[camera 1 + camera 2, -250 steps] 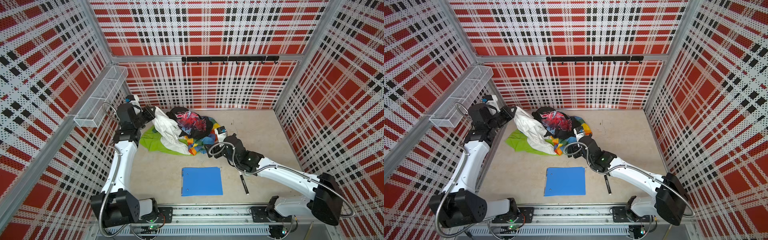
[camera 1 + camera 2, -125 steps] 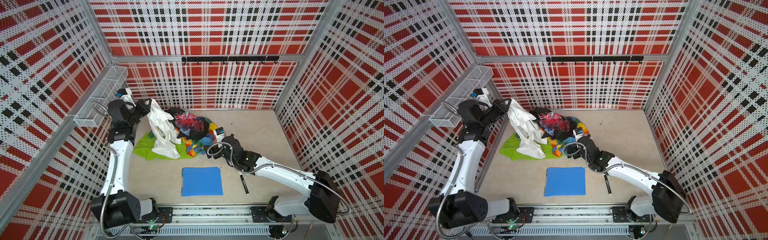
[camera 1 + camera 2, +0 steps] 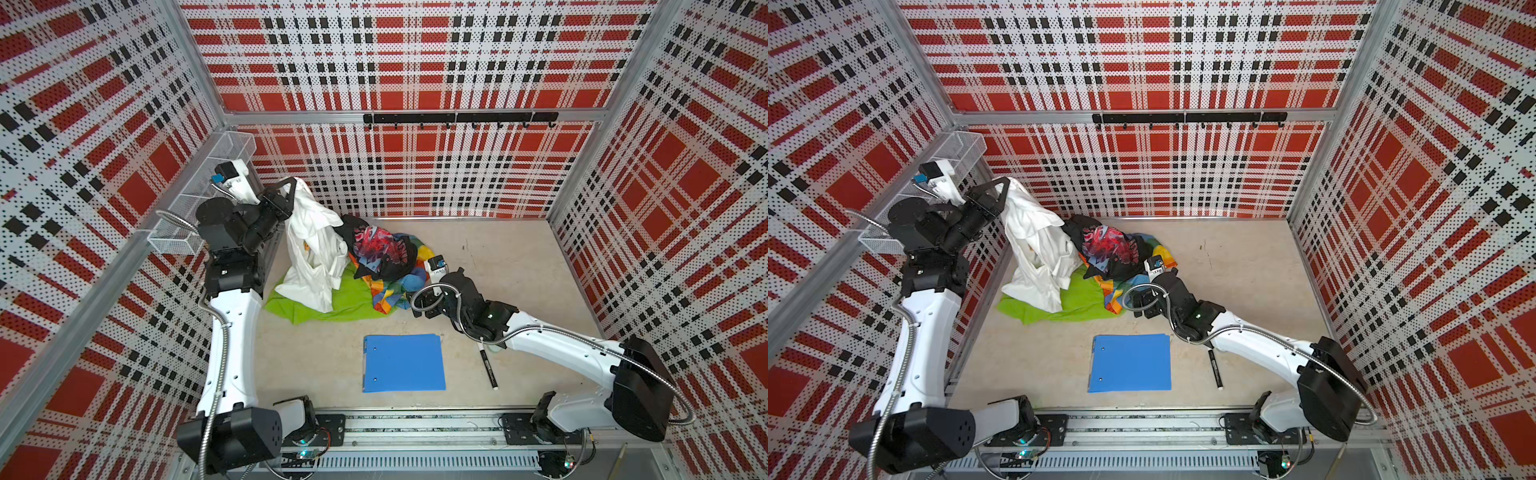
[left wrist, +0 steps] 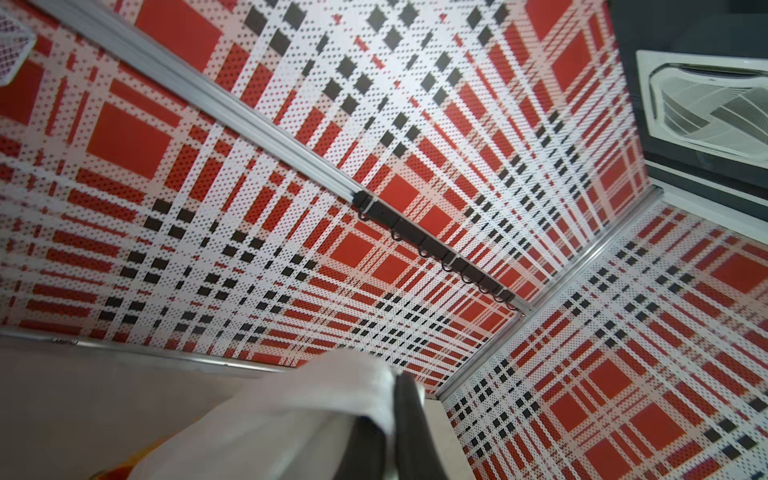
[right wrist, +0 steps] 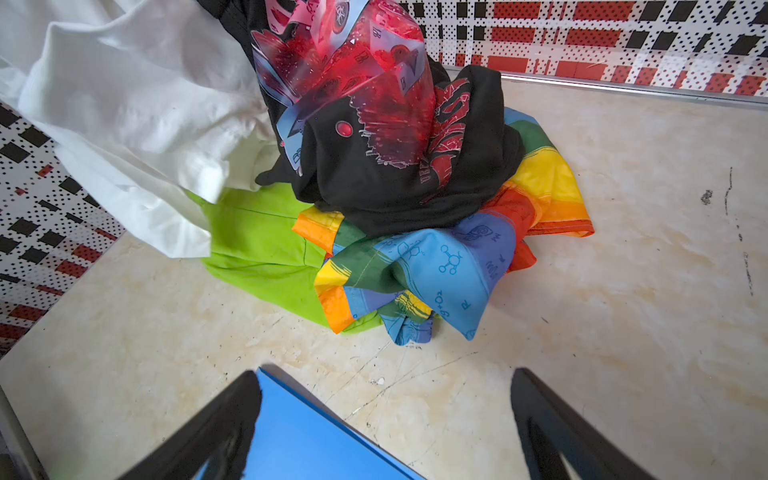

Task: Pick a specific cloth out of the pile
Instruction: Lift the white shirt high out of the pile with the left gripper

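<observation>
In both top views a single wire basket (image 3: pixel 195 208) hangs on the left wall. The left arm's wrist partly hides it, so I cannot tell what is inside. The left pincer (image 3: pixel 292 185) is raised beside that wall, clamped tight on the top edge of the white cloth (image 3: pixel 316 253). The cloth hangs from it in a long drape, and its lower end rests on the lime green cloth (image 3: pixel 345 307). The pile (image 3: pixel 1113 266) sits on the counter (image 3: pixel 519 270) just beside the drape. It is three pieces: the lime one, a black red-printed garment (image 3: pixel 384 249) and a rainbow cloth (image 3: pixel 388 297). The right pincer (image 3: pixel 422 309) is low, at the pile's near edge. One blue folder (image 3: pixel 403 363) and one marker pen (image 3: pixel 488 369) lie apart from the pile, nearer the arm bases.

In the left wrist view, a fold of white cloth (image 4: pixel 328 399) is pinched between the two dark fingers (image 4: pixel 409 411).

In the right wrist view, the right pincer (image 5: pixel 390 419) is spread wide over bare counter, gripping nothing. A corner of the blue folder (image 5: pixel 299 440) shows behind one finger. The pile lies ahead of it, with the white cloth (image 5: pixel 124 104) hanging at its left side.
</observation>
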